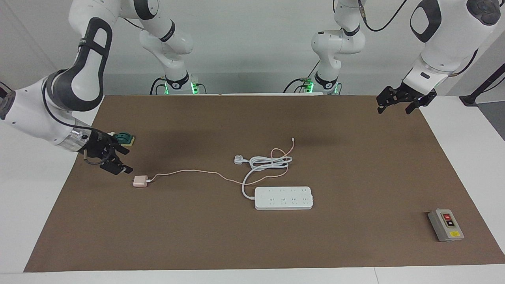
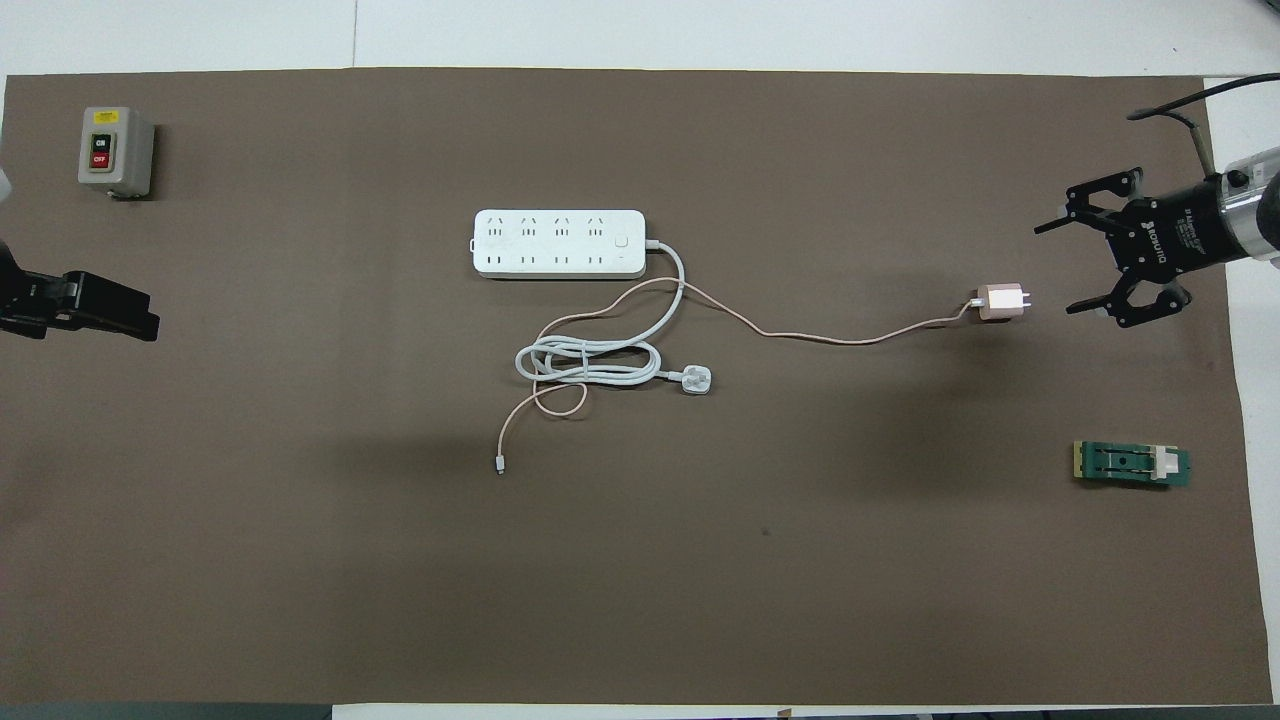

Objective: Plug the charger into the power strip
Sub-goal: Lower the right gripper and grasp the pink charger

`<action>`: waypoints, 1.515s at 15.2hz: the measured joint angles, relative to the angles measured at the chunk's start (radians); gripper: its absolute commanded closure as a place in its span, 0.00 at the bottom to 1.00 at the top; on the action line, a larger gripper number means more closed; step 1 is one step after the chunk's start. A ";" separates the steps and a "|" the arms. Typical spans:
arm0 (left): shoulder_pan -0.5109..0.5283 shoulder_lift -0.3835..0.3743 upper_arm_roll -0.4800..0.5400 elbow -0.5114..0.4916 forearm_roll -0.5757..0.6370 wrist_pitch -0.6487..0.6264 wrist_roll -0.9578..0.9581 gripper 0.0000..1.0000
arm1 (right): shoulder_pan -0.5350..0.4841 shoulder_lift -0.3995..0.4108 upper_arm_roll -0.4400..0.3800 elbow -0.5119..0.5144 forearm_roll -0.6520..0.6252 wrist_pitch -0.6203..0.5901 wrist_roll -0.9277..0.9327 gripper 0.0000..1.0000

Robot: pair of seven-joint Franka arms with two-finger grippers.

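The pale-pink charger (image 1: 139, 181) (image 2: 1000, 301) lies on the brown mat toward the right arm's end, prongs pointing to the mat's edge. Its thin pink cable (image 1: 189, 171) runs past the white power strip (image 1: 284, 198) (image 2: 560, 243) in the middle of the mat. My right gripper (image 1: 125, 159) (image 2: 1065, 267) is open and still raised, near the charger's prong end, not touching it. My left gripper (image 1: 395, 106) (image 2: 100, 305) is open and empty, raised over the mat's edge at the left arm's end, waiting.
The strip's thick white cord is coiled nearer the robots, ending in a white three-pin plug (image 1: 238, 159) (image 2: 697, 380). A green block (image 1: 125, 138) (image 2: 1132, 464) lies near the right gripper. A grey button box (image 1: 446, 225) (image 2: 115, 150) stands at the left arm's end.
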 measured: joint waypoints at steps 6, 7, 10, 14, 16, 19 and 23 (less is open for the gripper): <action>-0.017 0.000 -0.008 0.000 0.000 0.001 0.000 0.00 | -0.063 0.070 0.000 -0.007 0.195 -0.001 0.000 0.02; -0.016 0.000 -0.008 0.001 0.000 0.006 0.000 0.00 | -0.059 0.073 0.001 -0.011 0.195 -0.001 0.002 0.02; -0.016 0.001 -0.006 0.000 0.000 0.087 0.000 0.00 | -0.041 0.078 0.002 -0.039 0.193 0.020 0.008 0.00; -0.025 0.007 -0.010 -0.023 0.000 0.169 0.000 0.00 | -0.003 0.110 0.001 -0.063 0.177 0.089 0.008 0.00; -0.035 0.008 -0.010 -0.037 0.000 0.184 0.000 0.00 | 0.002 0.123 0.001 -0.069 0.170 0.105 0.008 0.00; -0.041 0.018 -0.010 -0.051 0.000 0.193 0.000 0.00 | 0.001 0.129 -0.003 -0.079 0.140 0.129 0.008 0.00; -0.041 0.033 -0.009 -0.053 -0.014 0.192 0.000 0.00 | -0.002 0.130 -0.007 -0.099 0.119 0.147 0.008 0.00</action>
